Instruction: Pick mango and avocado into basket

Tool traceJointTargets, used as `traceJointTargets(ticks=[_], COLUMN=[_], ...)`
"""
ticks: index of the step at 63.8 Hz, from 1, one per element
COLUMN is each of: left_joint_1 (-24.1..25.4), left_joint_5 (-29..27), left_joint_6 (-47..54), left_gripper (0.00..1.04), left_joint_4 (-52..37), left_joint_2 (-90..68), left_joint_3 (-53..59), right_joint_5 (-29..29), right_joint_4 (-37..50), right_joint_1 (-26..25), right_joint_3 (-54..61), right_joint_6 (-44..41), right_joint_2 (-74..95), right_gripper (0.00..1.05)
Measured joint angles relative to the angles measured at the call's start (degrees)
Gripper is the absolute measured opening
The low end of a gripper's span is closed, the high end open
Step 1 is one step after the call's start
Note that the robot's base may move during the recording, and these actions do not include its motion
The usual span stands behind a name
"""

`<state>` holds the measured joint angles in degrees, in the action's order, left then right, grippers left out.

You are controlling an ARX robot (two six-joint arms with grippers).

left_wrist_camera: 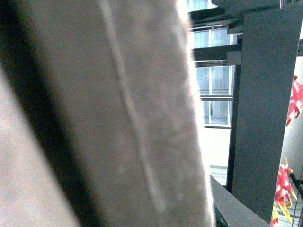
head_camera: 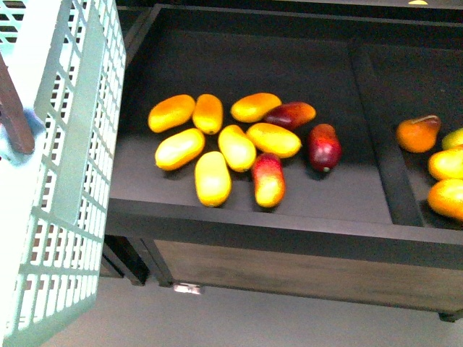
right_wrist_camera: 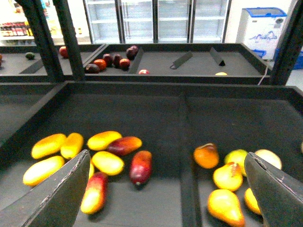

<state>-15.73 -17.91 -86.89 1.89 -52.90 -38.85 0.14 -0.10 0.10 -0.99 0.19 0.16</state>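
Ten mangoes (head_camera: 236,147) lie in a loose cluster at the centre of the front view, on the floor of a dark tray (head_camera: 304,65). Most are yellow to orange, two are dark red, and several touch. Pears (head_camera: 417,134) sit at the right edge, in the next compartment past a divider (head_camera: 379,130). The basket (head_camera: 79,181) fills the left edge of that frame, tilted, its slotted side facing the tray and its brown handle (head_camera: 14,108) at upper left.

In the right wrist view the right gripper (right_wrist_camera: 166,158) hangs over the tray, its fingers (right_wrist_camera: 57,194) spread wide at lower left and lower right, holding nothing. The mangoes show at lower left and the pears at lower right.

A blurred brown-grey surface close to the lens fills most of the left wrist view. The left gripper barely shows, so its state cannot be told.
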Motion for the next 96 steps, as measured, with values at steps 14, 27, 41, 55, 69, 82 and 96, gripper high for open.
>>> traceJointTargets(ticks=[14,27,41,55,69,82,96], left_joint_1=[0.0,0.0,0.0,0.0,0.0,0.5,-0.4], left_joint_5=[-0.2,-0.1,-0.1,-0.1,-0.1,-1.9,5.2], left_joint_6=[0.0,0.1,0.0,0.0,0.1,0.8,8.5], left_gripper=[0.29,0.29,0.29,0.29,0.29,0.29,0.29], left_joint_4=[0.0,0.0,0.0,0.0,0.0,0.0,16.2], left_joint_2=[0.0,0.0,0.0,0.0,0.1,0.1,-5.5], left_joint_3=[0.0,0.0,0.0,0.0,0.0,0.0,-7.5], right_joint_5=[0.0,-0.1,-0.1,-0.1,-0.1,-0.6,-0.3], right_joint_4=[0.0,0.0,0.0,0.0,0.0,0.0,0.0], right_joint_1=[0.0,0.0,0.0,0.0,0.0,-0.2,-0.2], right_joint_3=[0.0,0.0,0.0,0.0,0.0,0.0,0.0], right_joint_6=[0.0,0.0,0.0,0.0,0.0,0.0,0.0], right_joint_2=[0.0,0.0,0.0,0.0,0.0,0.0,0.0], right_gripper=[0.96,0.96,0.96,0.96,0.96,0.96,0.96])
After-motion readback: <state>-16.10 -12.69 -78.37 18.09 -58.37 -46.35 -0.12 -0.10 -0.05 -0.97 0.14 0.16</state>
